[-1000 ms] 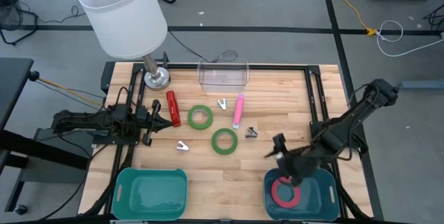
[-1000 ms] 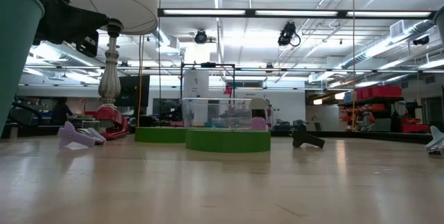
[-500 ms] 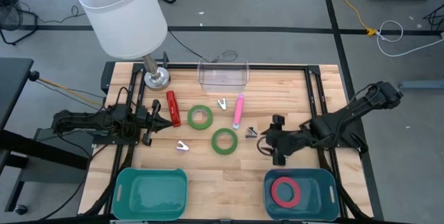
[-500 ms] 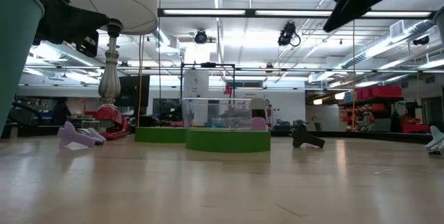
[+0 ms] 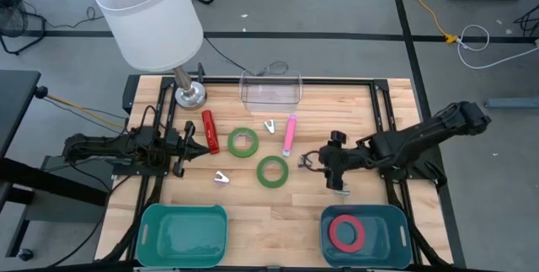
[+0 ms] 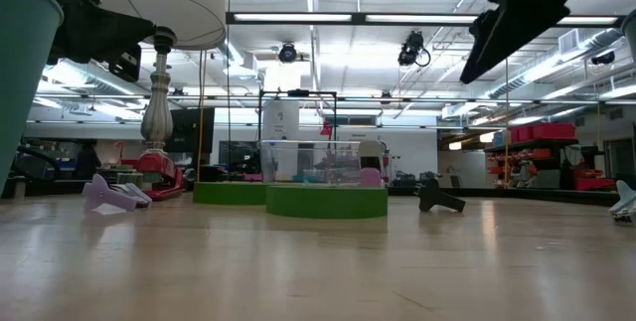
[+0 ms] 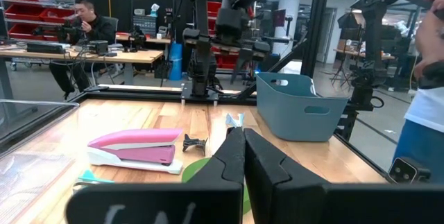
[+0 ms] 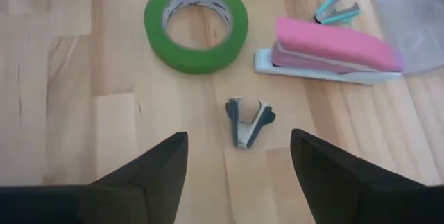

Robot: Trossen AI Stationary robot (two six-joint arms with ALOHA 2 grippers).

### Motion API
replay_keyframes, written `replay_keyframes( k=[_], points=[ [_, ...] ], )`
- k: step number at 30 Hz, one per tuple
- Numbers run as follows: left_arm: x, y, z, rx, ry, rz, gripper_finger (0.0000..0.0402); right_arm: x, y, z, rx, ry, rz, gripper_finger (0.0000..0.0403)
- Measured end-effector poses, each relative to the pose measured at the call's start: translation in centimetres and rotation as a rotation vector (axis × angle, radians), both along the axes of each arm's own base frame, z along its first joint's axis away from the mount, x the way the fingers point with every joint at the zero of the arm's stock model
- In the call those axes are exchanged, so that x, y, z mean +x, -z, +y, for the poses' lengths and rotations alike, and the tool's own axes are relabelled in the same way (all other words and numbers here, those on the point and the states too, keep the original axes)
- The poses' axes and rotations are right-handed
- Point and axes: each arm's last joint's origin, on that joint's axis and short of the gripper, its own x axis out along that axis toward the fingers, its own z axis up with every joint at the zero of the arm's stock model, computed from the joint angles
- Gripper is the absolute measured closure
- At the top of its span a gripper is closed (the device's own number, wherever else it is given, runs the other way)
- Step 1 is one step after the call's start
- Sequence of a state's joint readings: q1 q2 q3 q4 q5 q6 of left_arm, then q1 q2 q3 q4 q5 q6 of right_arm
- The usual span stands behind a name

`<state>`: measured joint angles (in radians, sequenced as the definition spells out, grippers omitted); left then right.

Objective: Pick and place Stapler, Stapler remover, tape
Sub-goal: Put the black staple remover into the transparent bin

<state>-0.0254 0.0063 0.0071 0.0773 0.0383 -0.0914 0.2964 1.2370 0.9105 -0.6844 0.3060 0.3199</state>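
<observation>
My right gripper (image 5: 320,164) (image 8: 239,175) hovers open just right of a small dark staple remover (image 5: 305,162) (image 8: 248,121), which lies flat on the wood between the finger lines. Two green tape rings (image 5: 243,142) (image 5: 272,171) lie flat mid-table. The red-pink tape ring (image 5: 346,232) lies in the right teal bin (image 5: 396,221). A pink stapler (image 5: 290,134) (image 8: 333,49), a teal staple remover (image 5: 270,126) and a pale staple remover (image 5: 221,177) rest on the table. My left gripper (image 5: 198,148) (image 7: 243,161) waits shut beside a red stapler (image 5: 210,131).
A left teal bin (image 5: 183,232) stands at the near edge. A clear plastic box (image 5: 271,88) and a lamp with a white shade (image 5: 150,15) stand at the far side. A person (image 7: 87,26) sits at a desk beyond the table.
My right gripper has moved from above the right teal bin toward the table's far side, ending beside the dark staple remover. The red-pink tape ring has stayed in the bin. My left arm has kept still.
</observation>
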Motion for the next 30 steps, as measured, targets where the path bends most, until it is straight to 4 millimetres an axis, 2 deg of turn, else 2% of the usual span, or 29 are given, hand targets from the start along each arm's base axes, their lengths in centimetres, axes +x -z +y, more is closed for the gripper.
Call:
replay_keyframes(
  k=[15, 30],
  points=[
    [0.0, 0.0, 0.0, 0.0, 0.0, 0.0, 0.0399, 2.3, 0.6, -1.1, 0.105, -0.063, -0.049, 0.0058],
    [0.0, 0.0, 0.0, 0.0, 0.0, 0.0, 0.0399, 2.7, 0.5, -1.5, 0.045, -0.143, -0.072, 0.0051]
  ],
)
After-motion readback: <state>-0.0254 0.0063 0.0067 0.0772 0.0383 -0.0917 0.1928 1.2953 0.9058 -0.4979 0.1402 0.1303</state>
